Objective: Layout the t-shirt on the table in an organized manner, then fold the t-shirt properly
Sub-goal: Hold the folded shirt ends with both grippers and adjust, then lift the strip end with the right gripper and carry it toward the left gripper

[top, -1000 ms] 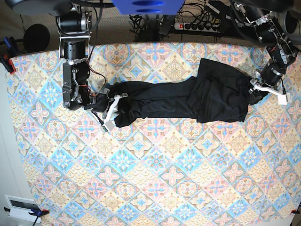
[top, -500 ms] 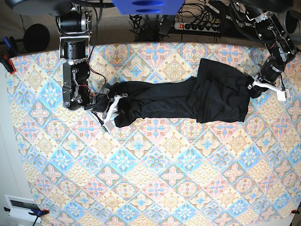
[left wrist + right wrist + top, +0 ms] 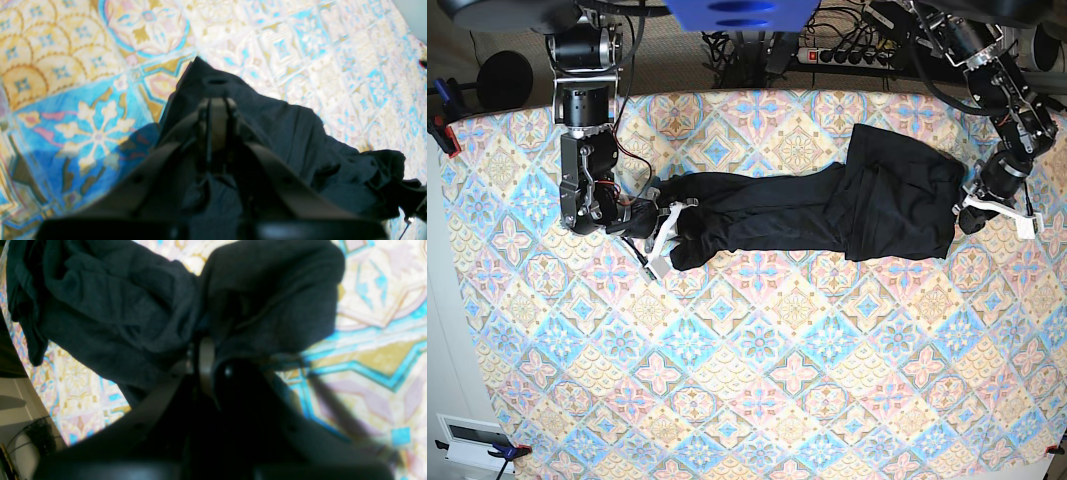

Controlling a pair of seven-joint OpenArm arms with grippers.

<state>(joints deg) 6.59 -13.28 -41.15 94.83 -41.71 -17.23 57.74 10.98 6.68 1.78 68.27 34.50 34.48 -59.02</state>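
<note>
Behind the far edge there's a black power strip [image 3: 849,55] with a red switch, sitting in a tangle of dark cables [image 3: 737,50]. A blue blurry thing [image 3: 739,13] hangs at the top center. Round black object [image 3: 505,80] far left, red and blue clamps [image 3: 441,125] on the corner, plus a white box [image 3: 467,440] bottom left.

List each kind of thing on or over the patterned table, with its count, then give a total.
T-shirt: 1
Robot grippers: 2, left gripper and right gripper
Table: 1
Total: 4
</note>
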